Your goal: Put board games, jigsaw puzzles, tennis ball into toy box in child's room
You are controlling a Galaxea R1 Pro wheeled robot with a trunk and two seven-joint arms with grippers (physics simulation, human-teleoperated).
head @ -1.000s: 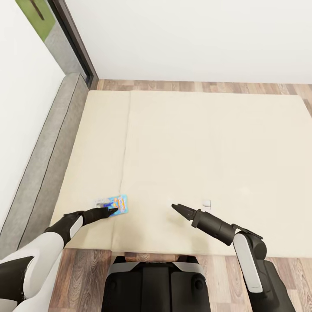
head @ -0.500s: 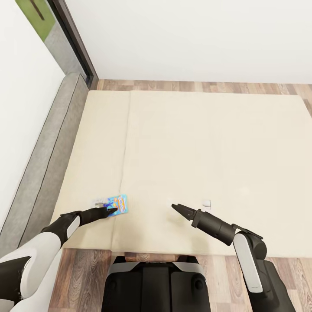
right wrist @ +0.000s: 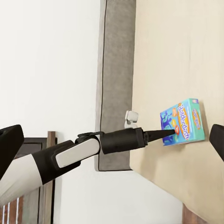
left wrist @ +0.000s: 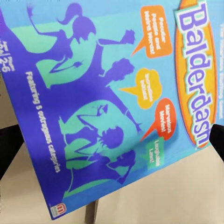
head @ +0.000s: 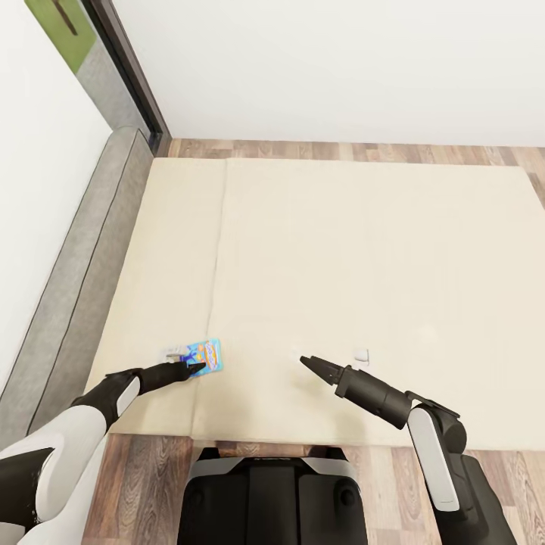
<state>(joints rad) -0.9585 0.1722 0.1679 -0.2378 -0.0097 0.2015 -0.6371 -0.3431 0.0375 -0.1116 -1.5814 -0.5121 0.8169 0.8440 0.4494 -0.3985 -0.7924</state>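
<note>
Board game [head: 204, 355], the blue one with "Balderdash" lettering, lies flat on the bed [head: 341, 265] near its front edge, toward my left side. In my head view I see the left claw [head: 198, 368] with its tips right at the box's near edge, seemingly touching it. From the right wrist camera the left claw [right wrist: 172, 132] tapers to a point against the cover of the board game [right wrist: 183, 122], but its fingers are wide open. My left wrist camera sits very close over the board game [left wrist: 107, 102], showing purple silhouettes, orange speech bubbles and the cream mattress beyond one corner.

My right claw [head: 306, 362] hovers over bare mattress, well apart from the box, its fingers open and holding nothing. Just beside it a small white object [head: 361, 354] rests on the bed. A grey padded edge [head: 83, 280] runs along the bed's left side against the white wall, and wood floor [head: 151, 484] shows in front of the bed around my base.
</note>
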